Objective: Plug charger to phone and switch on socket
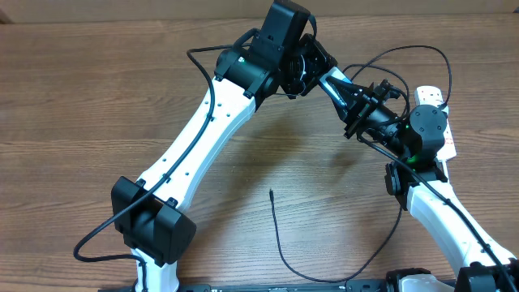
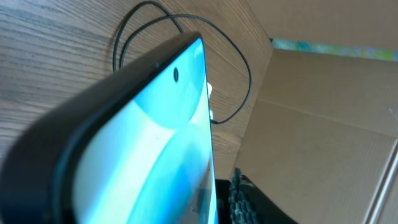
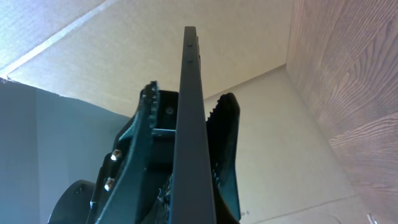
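The right gripper [image 3: 188, 93] clamps the slim, dark-edged smartphone [image 3: 191, 143] edge-on between its fingers. Whether the left gripper [image 1: 315, 69] is open or closed cannot be told (smartphone directly ahead).

A brown wood-grain worktop [image 1: 81, 97] fills the scene, its grain running left to right. Along its far edge stands a plain tan cardboard wall [image 1: 122, 10] (a fold line crosses it in the left wrist view). The light is soft and even, leaving faint shadows on the wood.
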Motion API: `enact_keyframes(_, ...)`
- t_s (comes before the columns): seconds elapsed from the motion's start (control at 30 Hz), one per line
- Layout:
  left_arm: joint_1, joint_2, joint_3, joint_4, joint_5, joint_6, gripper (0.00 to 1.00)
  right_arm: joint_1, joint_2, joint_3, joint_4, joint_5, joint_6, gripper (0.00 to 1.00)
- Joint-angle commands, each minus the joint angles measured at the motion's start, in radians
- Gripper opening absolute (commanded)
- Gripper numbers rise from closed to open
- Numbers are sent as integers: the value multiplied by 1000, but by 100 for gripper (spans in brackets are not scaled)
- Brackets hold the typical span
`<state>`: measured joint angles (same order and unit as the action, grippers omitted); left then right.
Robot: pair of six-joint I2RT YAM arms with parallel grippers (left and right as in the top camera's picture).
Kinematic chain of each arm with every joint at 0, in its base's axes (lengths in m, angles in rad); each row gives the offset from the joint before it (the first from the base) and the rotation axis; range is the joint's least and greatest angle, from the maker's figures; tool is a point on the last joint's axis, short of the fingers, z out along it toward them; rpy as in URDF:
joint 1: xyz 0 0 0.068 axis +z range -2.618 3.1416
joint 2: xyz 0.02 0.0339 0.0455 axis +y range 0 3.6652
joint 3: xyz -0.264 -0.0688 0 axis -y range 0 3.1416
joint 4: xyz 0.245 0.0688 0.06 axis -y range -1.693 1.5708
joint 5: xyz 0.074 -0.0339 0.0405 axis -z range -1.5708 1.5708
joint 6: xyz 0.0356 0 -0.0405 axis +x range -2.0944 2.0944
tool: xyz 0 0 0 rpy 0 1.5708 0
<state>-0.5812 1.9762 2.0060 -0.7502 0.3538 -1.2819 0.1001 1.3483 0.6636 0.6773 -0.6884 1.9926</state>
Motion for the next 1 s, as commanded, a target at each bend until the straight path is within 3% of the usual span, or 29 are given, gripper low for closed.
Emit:
enact_keyframes(0.0, -2, -18, 18, 3, -25, 2, 30, 5, -11, 24, 18, 13, -4, 4)
enact_keyframes(0.2, -2, -18, 18, 3, -27, 2, 5, 5, -11, 24, 18, 8, -3, 4)
enact_keyframes(0.53, -2, -18, 18, 3, -32, 2, 4, 5, -11, 24, 18, 6, -3, 4)
enact_keyframes(0.7, -1, -18, 18, 3, -42, 2, 4, 5, -11, 24, 18, 6, -3, 16)
enact_keyframes(0.73, -1, -18, 18, 3, -42, 2, 4, 5, -11, 24, 18, 6, -3, 20)
enact_keyframes(0.83, 1, -18, 18, 3, -42, 2, 4, 5, -11, 24, 18, 6, -4, 53)
enact_keyframes(0.97, 12, -18, 18, 3, -40, 2, 4, 5, -11, 24, 18, 7, -3, 79)
